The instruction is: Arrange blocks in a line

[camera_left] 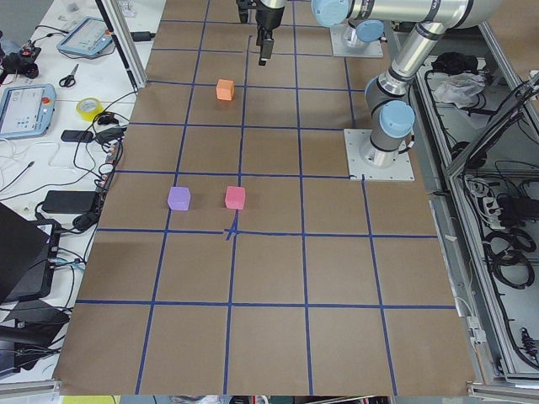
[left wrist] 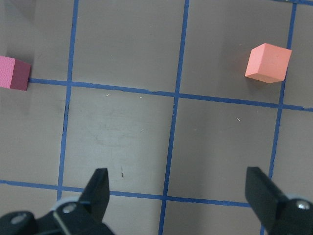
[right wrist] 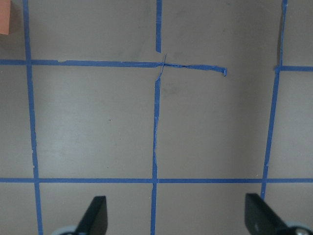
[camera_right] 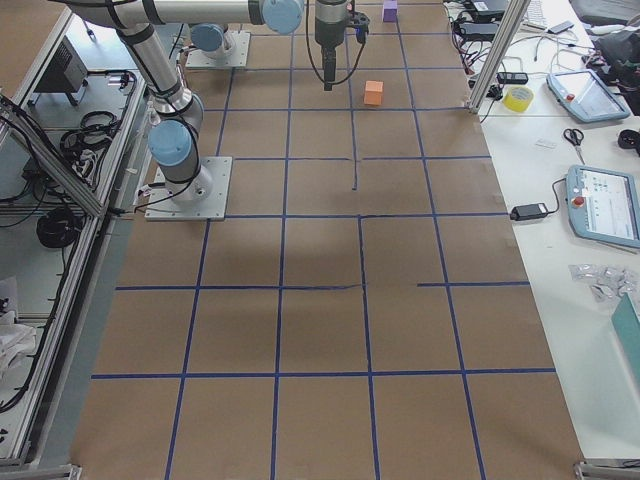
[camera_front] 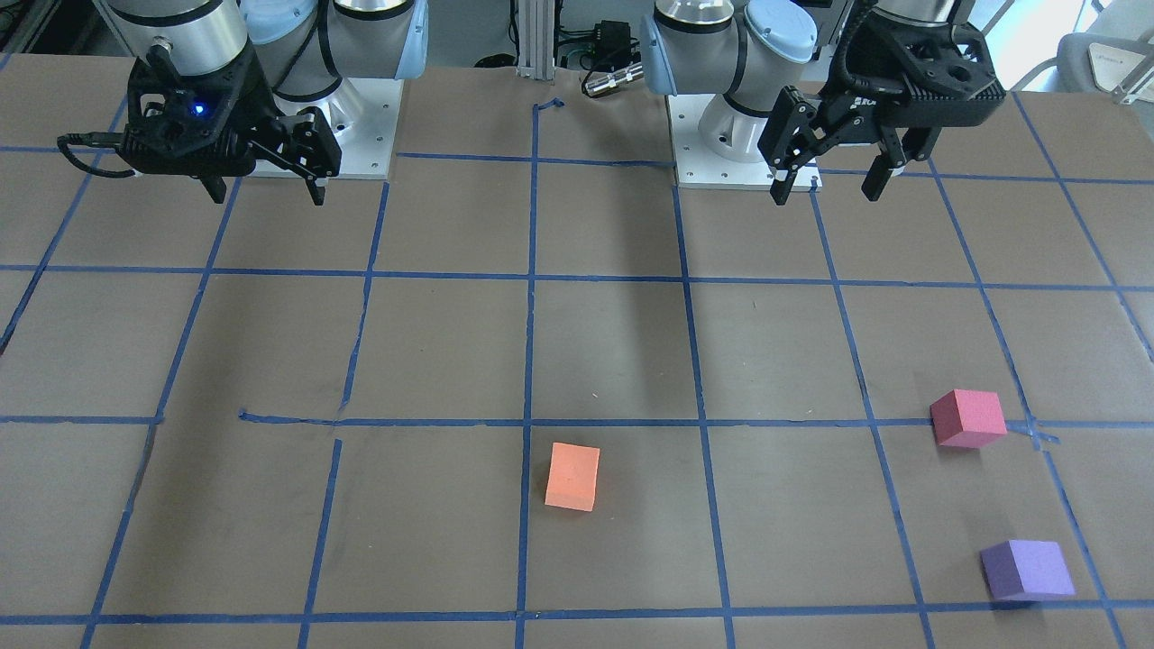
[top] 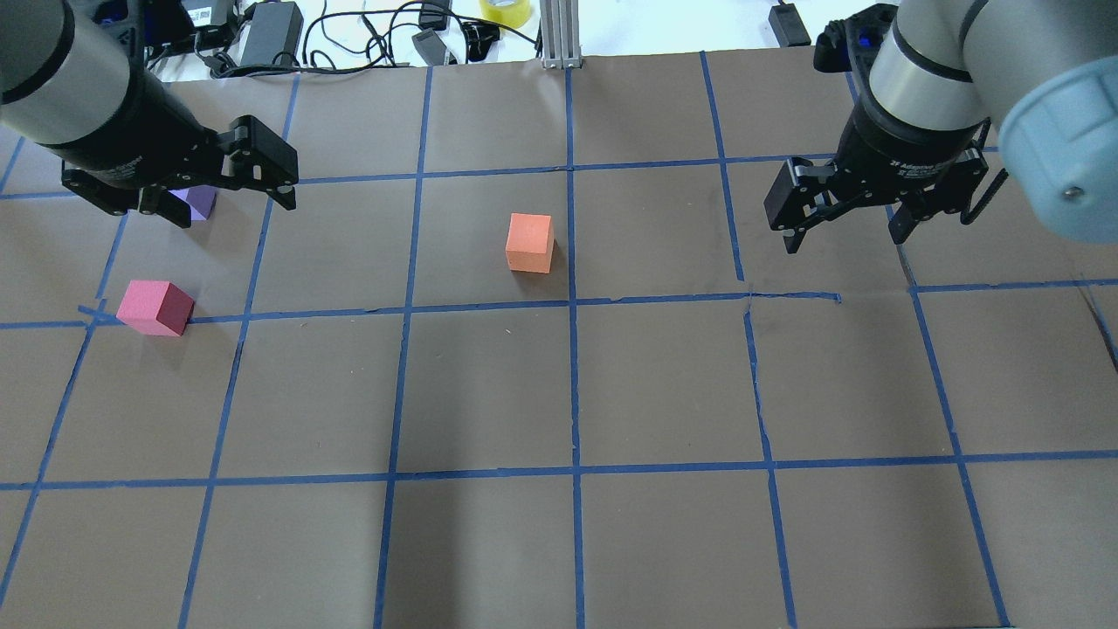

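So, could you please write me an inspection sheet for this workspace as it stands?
Surface: brown table with a blue tape grid; some of the tape is torn.
Job's things: orange block near the centre; pinkish-red block and purple block on the robot's left side; not in a line.
Clutter: nothing seen on the table.
Grippers: left gripper and right gripper are both open, empty and above the table.
Cables: tangled cables beyond the far edge.
Surroundings: yellow tape roll, scissors and tablets on the side bench.
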